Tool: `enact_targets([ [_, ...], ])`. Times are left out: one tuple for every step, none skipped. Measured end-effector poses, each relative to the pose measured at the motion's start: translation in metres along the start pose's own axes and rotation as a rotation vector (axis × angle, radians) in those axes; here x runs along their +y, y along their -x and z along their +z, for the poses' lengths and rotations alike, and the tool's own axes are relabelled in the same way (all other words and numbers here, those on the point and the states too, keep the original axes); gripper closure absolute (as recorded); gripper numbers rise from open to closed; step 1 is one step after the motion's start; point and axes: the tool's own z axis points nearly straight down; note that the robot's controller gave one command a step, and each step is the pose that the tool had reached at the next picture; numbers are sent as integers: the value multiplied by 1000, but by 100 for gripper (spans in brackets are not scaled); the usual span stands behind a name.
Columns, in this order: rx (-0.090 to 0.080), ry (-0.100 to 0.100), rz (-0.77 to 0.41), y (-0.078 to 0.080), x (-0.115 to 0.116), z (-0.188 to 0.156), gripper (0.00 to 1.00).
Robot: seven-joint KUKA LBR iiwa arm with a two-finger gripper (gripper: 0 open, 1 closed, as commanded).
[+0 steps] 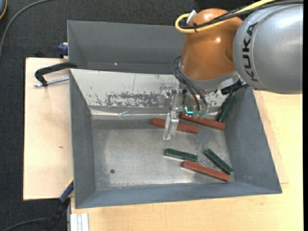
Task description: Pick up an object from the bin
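The gripper [171, 124] hangs over the left end of a red-brown flat stick [187, 128] that lies near the back wall of the bin [82, 143]. Whether the gripper is open or closed cannot be told from this angle. A second red-brown stick [208, 123] lies just behind the first, possibly touching it. For a clean grasp, the jaws should straddle the nearer stick across its narrow width, clear of the neighbour, before closing.
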Motion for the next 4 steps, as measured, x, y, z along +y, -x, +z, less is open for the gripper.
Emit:
enact_targets([
  [-12,2,36,-11,-51,142,0],
  [1,-3,40,-83,-101,137,0],
  [-5,0,36,-80,-97,137,100],
  [-19,-2,5,-79,-103,-13,100],
])
